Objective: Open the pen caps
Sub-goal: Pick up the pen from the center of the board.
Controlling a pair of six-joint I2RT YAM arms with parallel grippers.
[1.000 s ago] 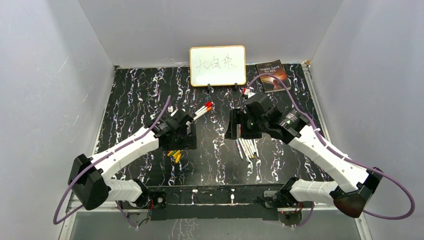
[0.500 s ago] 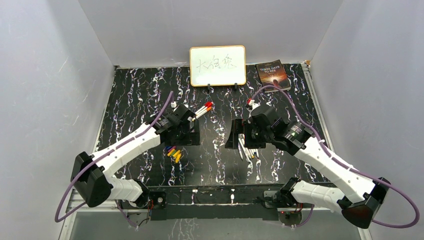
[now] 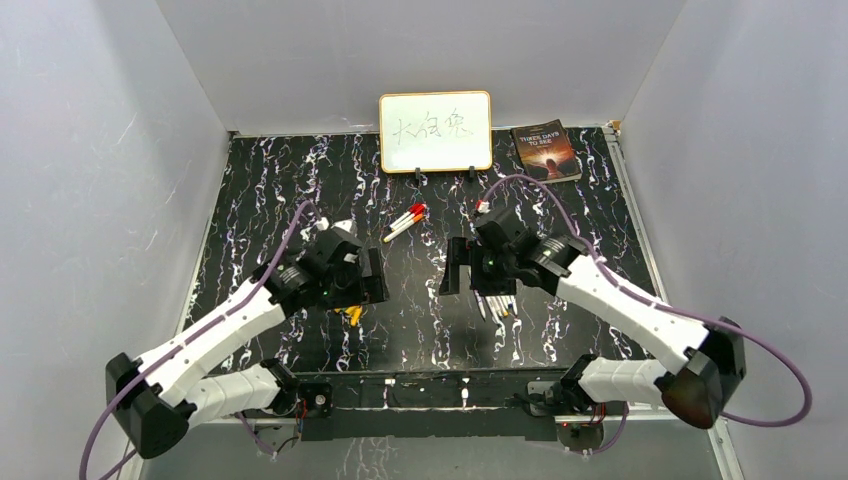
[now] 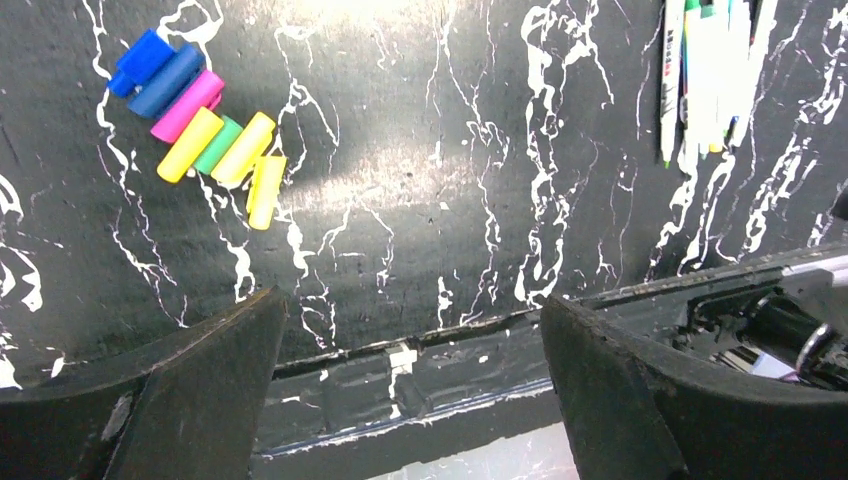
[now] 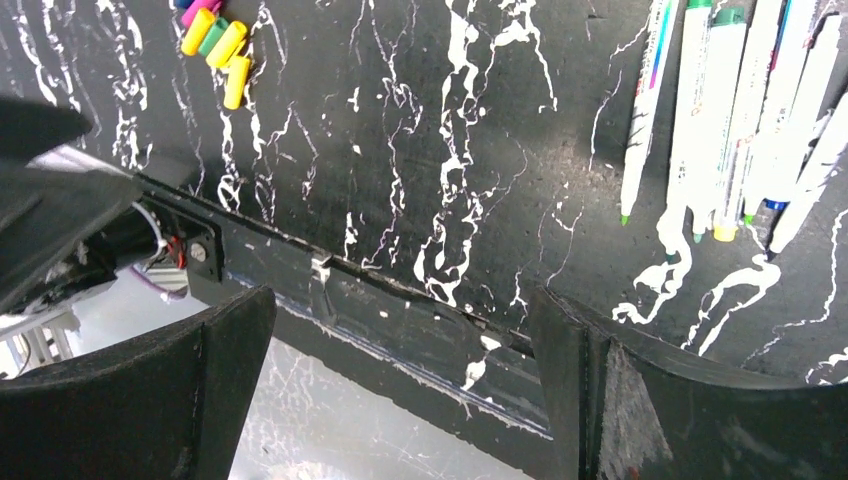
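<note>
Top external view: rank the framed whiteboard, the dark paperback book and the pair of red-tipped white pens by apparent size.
1. framed whiteboard
2. dark paperback book
3. pair of red-tipped white pens
The gaps are clear; no ties.

Left arm (image 3: pixel 215 335) and right arm (image 3: pixel 620 305) both angled inward, wrists pitched down, well apart. Left gripper (image 4: pixel 410 320): jaws spread wide, nothing between. Right gripper (image 5: pixel 400 310): same, spread wide and unloaded.
</note>
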